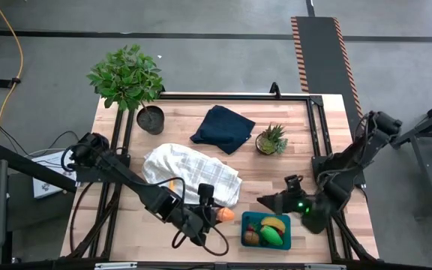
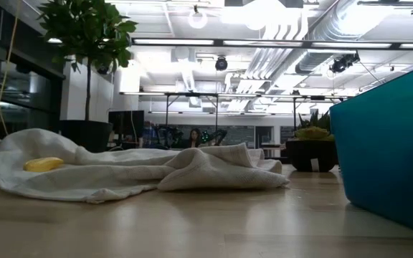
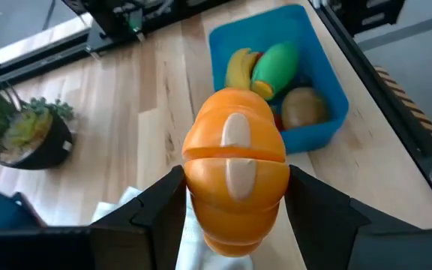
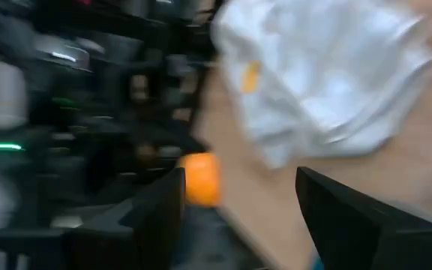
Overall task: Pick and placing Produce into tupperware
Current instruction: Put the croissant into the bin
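Left gripper (image 3: 235, 199) fingers clamp orange piece (image 3: 235, 169); its underside hidden.

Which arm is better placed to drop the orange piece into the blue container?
Left. The left gripper already holds the orange piece just beside the teal tupperware. The right gripper stands open and empty by the tupperware's far side.
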Controlling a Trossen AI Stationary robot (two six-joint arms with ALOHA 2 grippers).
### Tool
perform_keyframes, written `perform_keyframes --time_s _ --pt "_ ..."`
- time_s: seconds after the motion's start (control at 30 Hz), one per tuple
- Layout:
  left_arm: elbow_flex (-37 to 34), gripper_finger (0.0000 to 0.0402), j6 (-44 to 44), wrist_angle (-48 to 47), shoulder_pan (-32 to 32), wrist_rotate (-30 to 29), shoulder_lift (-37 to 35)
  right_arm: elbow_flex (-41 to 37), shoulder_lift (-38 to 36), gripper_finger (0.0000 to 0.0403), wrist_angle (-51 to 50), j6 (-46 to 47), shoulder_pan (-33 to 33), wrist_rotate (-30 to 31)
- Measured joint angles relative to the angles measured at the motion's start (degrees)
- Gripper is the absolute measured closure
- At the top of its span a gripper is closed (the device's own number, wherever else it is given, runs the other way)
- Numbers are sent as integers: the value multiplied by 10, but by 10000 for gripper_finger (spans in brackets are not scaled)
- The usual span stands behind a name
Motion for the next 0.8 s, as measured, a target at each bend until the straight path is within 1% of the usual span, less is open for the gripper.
perform_keyframes --time_s 0.07,0.17,0.23,0.27,0.33,0.47,0.63,0.8 --pt "6 209 1 0 0 0 0 -65 -28 158 140 -15 11 22" --pt "18 209 2 0 4 0 0 -145 -43 158 354 -65 14 26" --pt "25 209 2 1 6 0 0 -178 -40 158 465 -106 12 24" --pt "29 209 2 1 8 0 0 -185 -35 158 503 -122 8 20" --pt "36 209 1 1 13 4 0 -192 -28 158 533 -139 0 16" --pt "56 209 1 1 29 6 0 -180 -15 158 527 -156 -26 -18" --pt "76 209 1 0 53 28 0 -160 1 158 527 -180 -47 -52" --pt "77 209 2 0 68 47 0 -156 2 158 527 -189 -51 -61"
